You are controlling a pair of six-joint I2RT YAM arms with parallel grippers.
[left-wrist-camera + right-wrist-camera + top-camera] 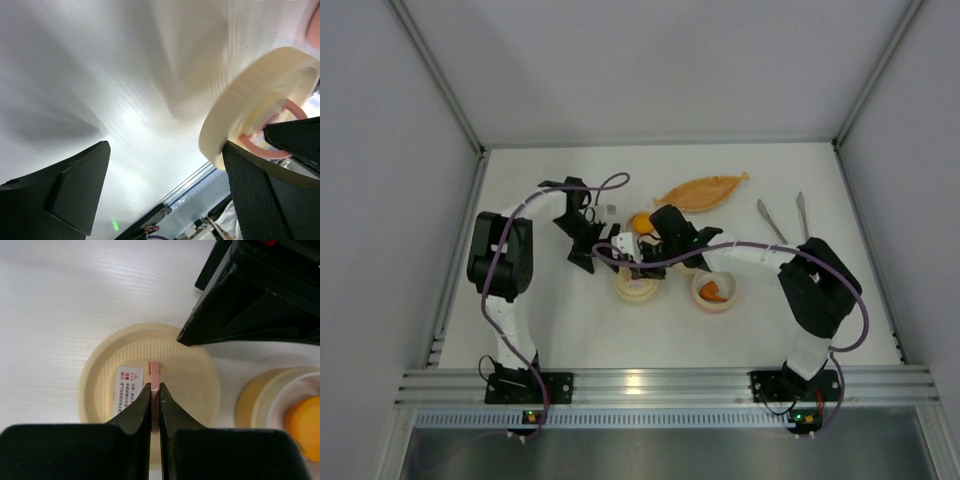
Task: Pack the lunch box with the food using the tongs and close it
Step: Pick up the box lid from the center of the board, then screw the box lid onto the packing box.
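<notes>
Right gripper is clamped on the thin pink tab of the cream lid, left gripper stands wide apart and empty beside it, and the tongs lie well off to the right: risk that the tab slips and the lid drops onto the food just right of the grip.

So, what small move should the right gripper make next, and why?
Probably lift the cream lid a little by its pink tab: the right gripper is shut on the tab, the left gripper stands open, and the container with orange food sits open beside it.
</notes>
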